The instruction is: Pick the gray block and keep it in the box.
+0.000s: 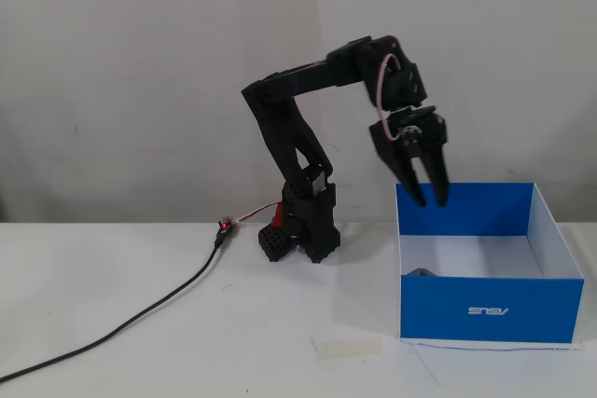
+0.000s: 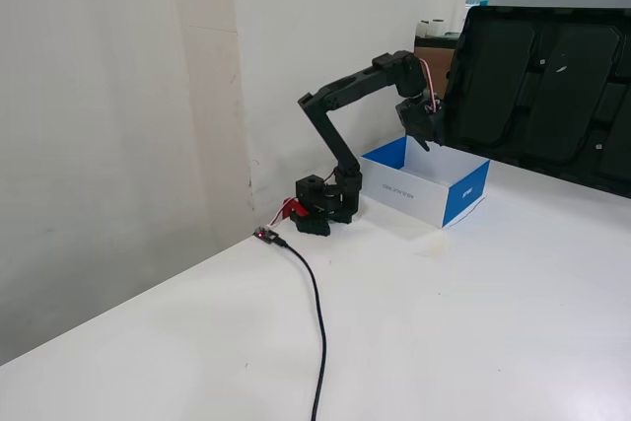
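The box (image 1: 490, 309) has blue walls and a white inside, and stands at the right of the table in a fixed view. A corner of the gray block (image 1: 422, 273) peeks over the front wall, lying inside near the box's left end. My gripper (image 1: 429, 200) hangs open and empty above the box's back left corner, fingers pointing down. In a fixed view from the side, the gripper (image 2: 425, 144) hovers over the box (image 2: 463, 196); the block is hidden there.
The arm's base (image 1: 300, 230) stands left of the box against the wall. A black cable (image 1: 140, 316) runs from it across the table. A strip of tape (image 1: 347, 347) lies before the box. A large black panel (image 2: 552, 86) leans behind the table.
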